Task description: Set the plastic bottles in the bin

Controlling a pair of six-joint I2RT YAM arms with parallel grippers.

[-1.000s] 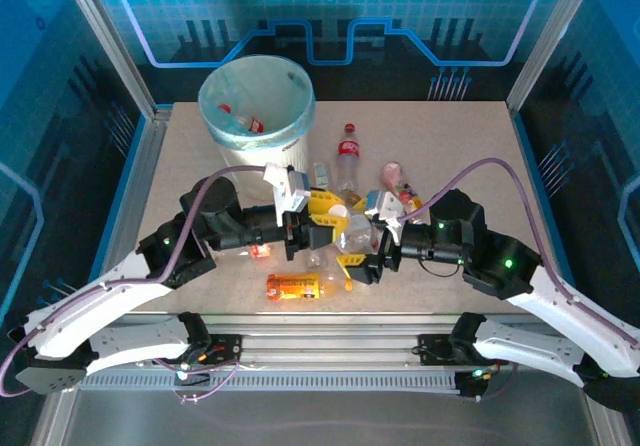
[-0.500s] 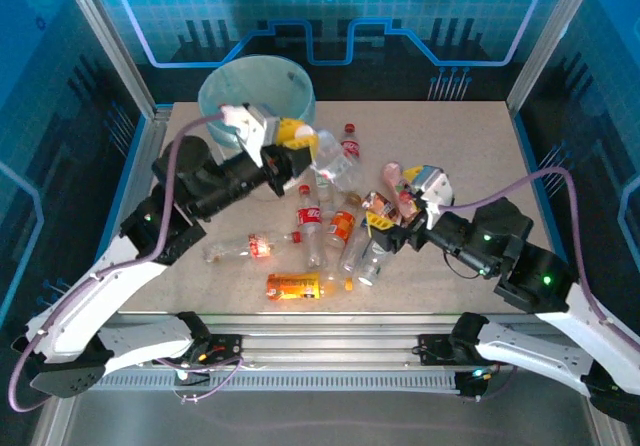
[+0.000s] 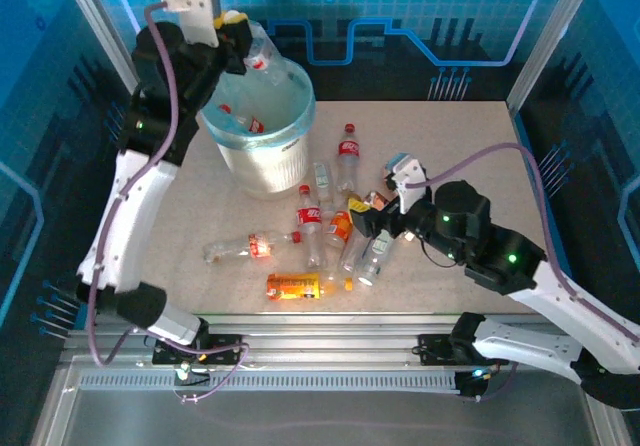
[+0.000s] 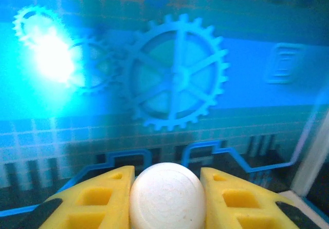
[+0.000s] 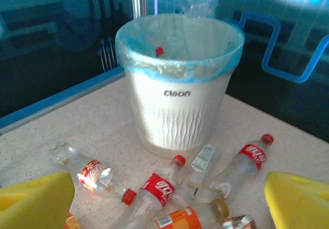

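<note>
The left gripper (image 3: 238, 36) is raised high and clamped on a clear bottle (image 3: 258, 52). In the left wrist view its yellow fingers (image 4: 97, 198) press on either side of the bottle's white cap (image 4: 164, 198). The bottle hangs over the 11 o'clock side of the rim of the bin (image 3: 262, 151). Inside the bin lies another bottle with a red cap (image 3: 246, 122).

The right gripper (image 3: 360, 221) is well above the middle of the surface (image 3: 450, 146), its jaws wide apart and nothing between them. In the right wrist view its yellow fingers (image 5: 36, 198) frame the loose plastic bottles (image 5: 159, 185), with the bin at 12 o'clock beyond them.

The loose bottles lie in a cluster from the bin's 5 o'clock side to the gripper. A red-labelled bottle (image 3: 347, 153) lies at the bin's 3 o'clock. An orange-labelled bottle (image 3: 294, 286) lies at 6 o'clock near the front edge, and a clear bottle with a red label (image 3: 243, 248) lies at 7 o'clock from the bin.
</note>
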